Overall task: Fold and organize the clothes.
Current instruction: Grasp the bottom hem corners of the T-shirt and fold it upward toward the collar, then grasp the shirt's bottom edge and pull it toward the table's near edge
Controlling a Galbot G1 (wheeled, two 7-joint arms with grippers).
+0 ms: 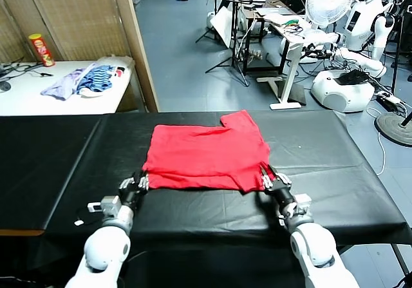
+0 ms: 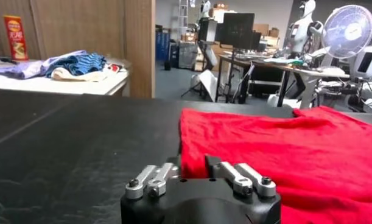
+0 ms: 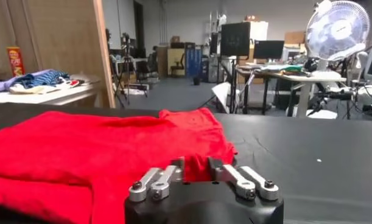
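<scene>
Lying folded on the black table (image 1: pixel 335 165), the red T-shirt (image 1: pixel 206 154) shows only its plain side, no print or label visible. The left gripper (image 1: pixel 136 186) and right gripper (image 1: pixel 273 181) rest at its two near corners, jaws apart, grasping nothing. Writing on the red can (image 1: pixel 41 48) is unreadable.

Red T-shirt (image 1: pixel 205 158): soft matt cotton cloth; table cover (image 1: pixel 322 153): black, slightly glossy.
</scene>
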